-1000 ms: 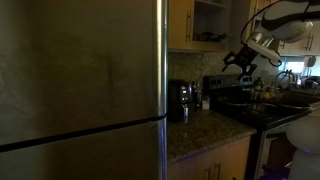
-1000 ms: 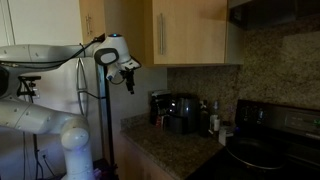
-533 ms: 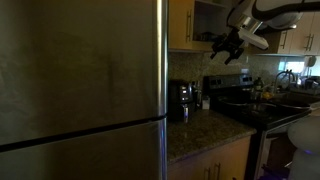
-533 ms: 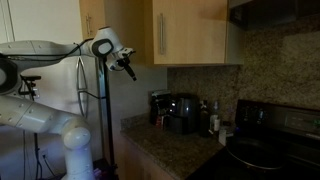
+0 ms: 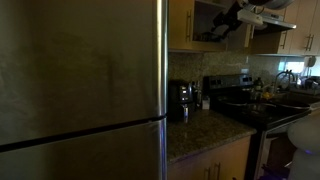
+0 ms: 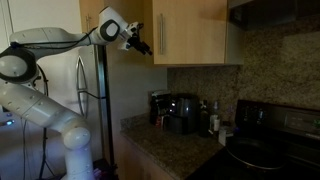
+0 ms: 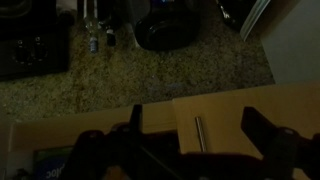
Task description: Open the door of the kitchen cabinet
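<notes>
The kitchen cabinet (image 6: 190, 32) hung at twelve o'clock above the counter (image 6: 170, 145). Its door (image 7: 230, 115) appeared to be partly swung out, bar handle (image 7: 199, 133) in wrist view. The gripper (image 6: 143, 45), fingers spread and empty, hovered beside the door edge, probably to push it wider.

gripper (image 6: 148, 47) left of door (image 6: 195, 30)

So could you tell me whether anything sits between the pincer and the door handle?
Nothing does: in an exterior view only the bare wooden door face lies between the pincer and the handle.
</notes>
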`<state>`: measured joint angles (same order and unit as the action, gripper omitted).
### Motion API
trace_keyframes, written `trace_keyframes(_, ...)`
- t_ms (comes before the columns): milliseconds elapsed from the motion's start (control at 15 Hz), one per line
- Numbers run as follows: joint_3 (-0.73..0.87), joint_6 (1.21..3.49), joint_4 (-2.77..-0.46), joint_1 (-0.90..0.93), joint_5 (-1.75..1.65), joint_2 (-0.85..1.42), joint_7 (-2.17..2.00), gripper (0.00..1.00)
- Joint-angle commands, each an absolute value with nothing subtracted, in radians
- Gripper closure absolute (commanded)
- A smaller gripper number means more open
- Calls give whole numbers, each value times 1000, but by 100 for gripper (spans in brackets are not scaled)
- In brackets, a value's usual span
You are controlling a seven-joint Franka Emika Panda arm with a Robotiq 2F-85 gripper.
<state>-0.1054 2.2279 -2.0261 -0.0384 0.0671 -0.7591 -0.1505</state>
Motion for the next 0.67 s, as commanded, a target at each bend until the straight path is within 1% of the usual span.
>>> trace_keyframes(0,-99,2227,-2014,-28,56,-751,-157,0)
trace_keyframes(400,-78,2328,-2019,-122,-76,-758,-171,0)
trace_keyframes(600,-82,2338,-2025,-200,-154,-777,-225,0)
